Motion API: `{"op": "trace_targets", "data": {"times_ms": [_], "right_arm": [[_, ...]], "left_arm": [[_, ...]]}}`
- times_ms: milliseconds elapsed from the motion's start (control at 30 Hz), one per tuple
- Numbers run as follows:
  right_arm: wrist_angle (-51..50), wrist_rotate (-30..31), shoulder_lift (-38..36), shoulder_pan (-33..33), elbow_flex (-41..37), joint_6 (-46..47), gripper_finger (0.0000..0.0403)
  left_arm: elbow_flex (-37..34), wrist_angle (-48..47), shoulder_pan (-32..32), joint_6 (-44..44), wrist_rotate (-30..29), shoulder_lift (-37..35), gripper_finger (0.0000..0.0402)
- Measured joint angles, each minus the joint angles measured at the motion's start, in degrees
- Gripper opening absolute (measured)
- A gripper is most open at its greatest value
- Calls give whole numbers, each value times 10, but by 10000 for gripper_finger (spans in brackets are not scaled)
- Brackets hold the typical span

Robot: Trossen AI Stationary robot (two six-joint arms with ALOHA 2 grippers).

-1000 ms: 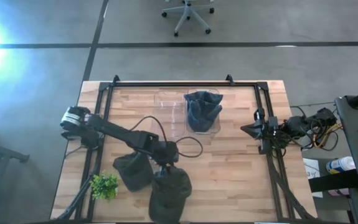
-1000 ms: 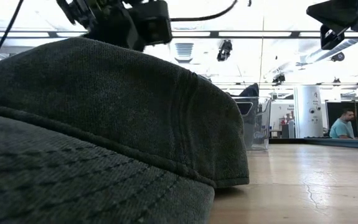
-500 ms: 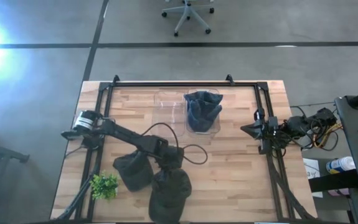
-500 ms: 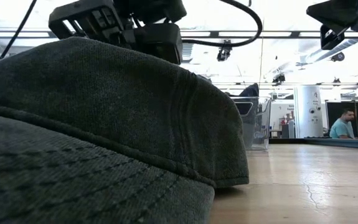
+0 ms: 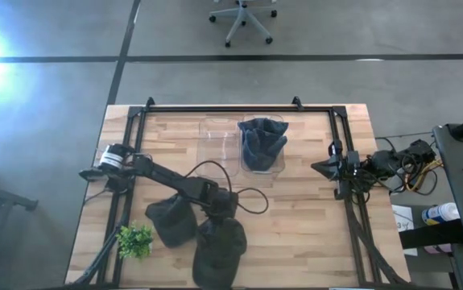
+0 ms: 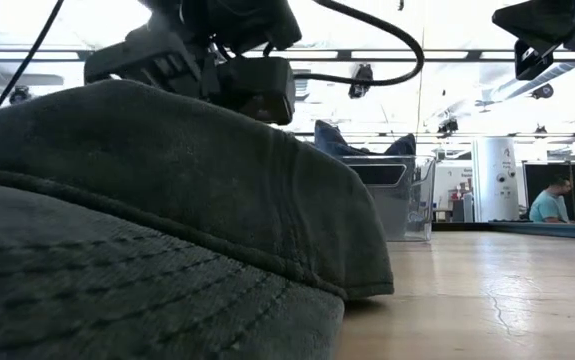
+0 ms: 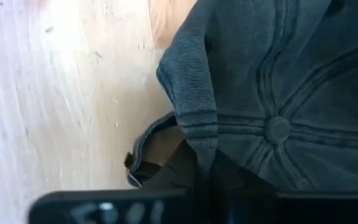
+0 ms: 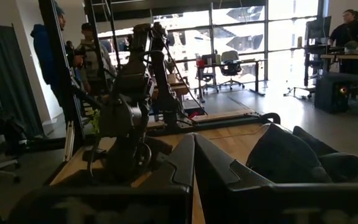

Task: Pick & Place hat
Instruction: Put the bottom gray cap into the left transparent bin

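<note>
A dark grey hat (image 5: 217,251) lies crown up at the table's near edge, its brim filling the low view (image 6: 167,200). My left gripper (image 5: 221,219) is down on the hat's far part, shut on a ridge of its cloth beside the crown button (image 7: 278,129). My right gripper (image 5: 318,168) waits shut at the table's right side, with nothing in it. A second dark hat (image 5: 171,221) rests on the table to the left of the first. My left gripper pinches a raised fold of the crown's cloth (image 7: 196,127) between its two fingers, beside the hat's rear opening. The fingers come from above, pointing down. The hat stays on the table, its crown sunk in under the gripper (image 6: 237,85).
A clear bin (image 5: 263,143) with dark hats in it stands at the far middle, with a second clear bin (image 5: 219,138) to its left. A small green plant (image 5: 134,240) sits near the left front. Black frame rails run along the table's left, far and right sides.
My left gripper has come down onto the hat's crown. The crown has sunk and bunched under it, so the bin's hats now show behind it in the low view; the brim has stayed on the table.
</note>
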Motion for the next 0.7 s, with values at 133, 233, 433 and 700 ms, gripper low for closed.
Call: {"op": "trace_targets", "data": {"times_ms": [133,233,433,700], "right_arm": [[0,0,0,0,0,-3,9],[0,0,0,0,0,0,9],[0,0,1,0,0,0,9],[-1,0,0,0,0,0,9]], "left_arm": [[0,7,1,-26,32,-2,5],[7,2,1,-56,71,-17,3],[63,-29,0,-61,60,-74,2],[201,-210,0,-43,-38,-123,1]]}}
